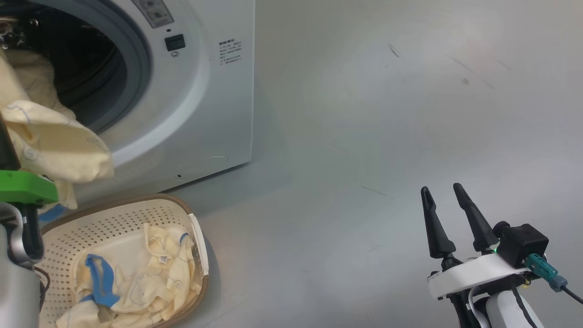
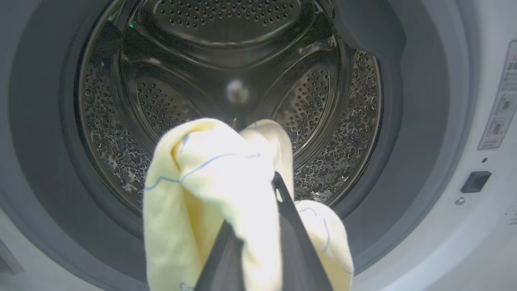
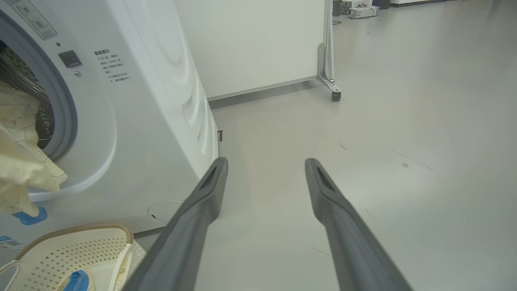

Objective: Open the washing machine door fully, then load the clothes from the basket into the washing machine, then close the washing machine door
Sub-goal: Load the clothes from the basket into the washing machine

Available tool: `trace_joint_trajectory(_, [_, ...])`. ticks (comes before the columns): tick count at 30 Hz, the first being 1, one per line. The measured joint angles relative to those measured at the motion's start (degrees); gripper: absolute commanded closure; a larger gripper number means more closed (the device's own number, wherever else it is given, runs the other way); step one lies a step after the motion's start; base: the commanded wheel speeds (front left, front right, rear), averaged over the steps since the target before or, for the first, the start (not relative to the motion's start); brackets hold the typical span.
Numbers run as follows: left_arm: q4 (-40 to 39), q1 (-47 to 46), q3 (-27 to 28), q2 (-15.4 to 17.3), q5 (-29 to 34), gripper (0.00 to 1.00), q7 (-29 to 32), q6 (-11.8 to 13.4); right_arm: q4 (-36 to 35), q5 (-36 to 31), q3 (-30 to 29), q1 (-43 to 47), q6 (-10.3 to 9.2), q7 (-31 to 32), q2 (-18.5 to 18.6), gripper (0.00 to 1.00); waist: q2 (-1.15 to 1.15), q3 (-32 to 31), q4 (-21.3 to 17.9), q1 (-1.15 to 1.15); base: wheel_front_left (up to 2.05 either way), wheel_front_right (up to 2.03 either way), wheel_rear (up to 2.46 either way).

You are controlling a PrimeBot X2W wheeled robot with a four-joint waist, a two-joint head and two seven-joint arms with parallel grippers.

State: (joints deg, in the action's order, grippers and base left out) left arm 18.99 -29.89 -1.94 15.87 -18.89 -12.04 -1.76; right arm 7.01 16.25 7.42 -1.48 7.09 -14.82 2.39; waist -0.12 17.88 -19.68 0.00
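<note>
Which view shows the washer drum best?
Left wrist view: it looks straight into the drum, perforated walls visible, though the held garment covers its lower middle. Head view gives a dark partial interior; right wrist view, an edge sliver.

The washing machine is covered in smooth white panels with a soft shine. Its drum is made of shiny metal, dotted all over with small holes and bumps. The rubber ring around the drum is grey, dull and smooth. The clothes are made of soft, crumpled cloth. The basket is made of smooth cream plastic with many little holes. The floor is grey and smooth, with a faint shine and a few scuff marks. The right gripper is fitted with dark, dull fingers that look like plastic.
</note>
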Motion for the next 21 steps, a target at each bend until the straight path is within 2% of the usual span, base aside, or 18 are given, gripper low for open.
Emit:
trace_joint_trajectory(9, [7.4,-5.6,-0.4,1.8,0.8,1.00,0.2,-0.6,0.7,0.5,1.0,-0.3,0.00,0.0,-0.1,0.00,0.00,2.9,-2.6,0.00,0.00,0.00,0.00])
trace_joint_trajectory(17, [9.9,-14.5,-0.3,2.4,0.7,1.00,0.2,-1.7,0.9,0.5,2.9,-0.3,0.00,0.0,-0.1,0.00,0.00,5.9,-3.1,0.00,0.00,0.00,0.00])
trace_joint_trajectory(21, [11.3,-18.0,-0.1,3.8,0.7,1.00,0.1,-2.1,0.9,0.6,3.9,-0.7,0.00,0.0,-0.1,0.00,0.00,7.8,-3.2,0.00,0.00,0.00,0.00])
